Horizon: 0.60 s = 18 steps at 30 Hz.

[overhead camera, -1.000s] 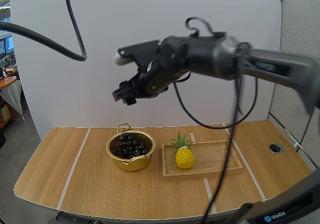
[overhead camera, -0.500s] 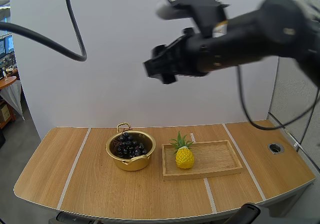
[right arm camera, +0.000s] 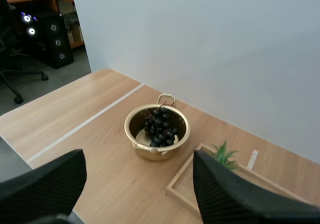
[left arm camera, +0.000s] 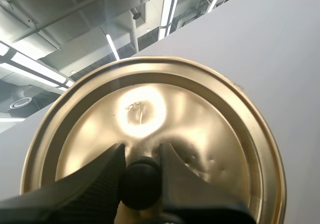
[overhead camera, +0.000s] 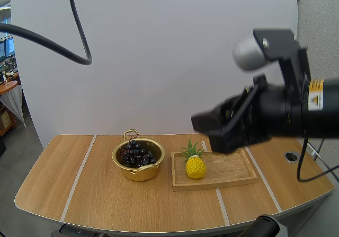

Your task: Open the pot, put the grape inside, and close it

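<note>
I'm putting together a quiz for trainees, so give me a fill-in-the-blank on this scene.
The grapes lie inside the ___.
The left pincer grips the lid by its ___.
The pineapple stands on the wooden ___.
The right pincer is ___.
Missing words: pot; knob; tray; open.

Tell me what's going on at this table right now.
The left gripper is clamped on the black knob of the gold lid and holds it high in the air. The pot stands open on the table with the grapes already inside. The right gripper is open and empty, raised above the table. A toy pineapple stands on the wooden tray beside the pot. What remains is picking up the pineapple and then setting the lid back on.
</note>
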Each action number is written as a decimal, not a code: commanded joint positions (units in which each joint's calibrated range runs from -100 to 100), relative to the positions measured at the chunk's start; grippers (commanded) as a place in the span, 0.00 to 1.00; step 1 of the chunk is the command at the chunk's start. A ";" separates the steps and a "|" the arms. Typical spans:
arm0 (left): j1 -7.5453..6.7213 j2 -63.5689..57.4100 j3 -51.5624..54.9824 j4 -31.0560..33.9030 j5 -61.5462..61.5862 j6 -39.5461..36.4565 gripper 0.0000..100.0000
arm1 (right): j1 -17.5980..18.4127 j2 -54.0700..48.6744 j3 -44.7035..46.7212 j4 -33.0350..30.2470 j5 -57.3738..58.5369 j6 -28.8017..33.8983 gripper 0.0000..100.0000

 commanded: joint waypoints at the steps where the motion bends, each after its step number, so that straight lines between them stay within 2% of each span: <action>1: -0.07 -0.19 -0.41 0.32 -1.98 -0.49 0.00 | -1.21 -1.60 3.13 0.11 1.17 0.66 1.00; 14: -0.07 -0.19 -0.41 0.32 -1.98 -0.49 0.00 | -6.92 -3.52 11.58 2.14 2.93 0.36 1.00; 15: -0.07 -0.19 -0.41 0.32 -1.98 -0.49 0.00 | -7.25 -3.87 12.15 2.81 2.93 0.12 0.89; 18: -0.07 -0.19 -0.41 0.32 -1.98 -0.49 0.00 | -8.15 -5.94 13.84 4.13 2.57 -1.23 0.37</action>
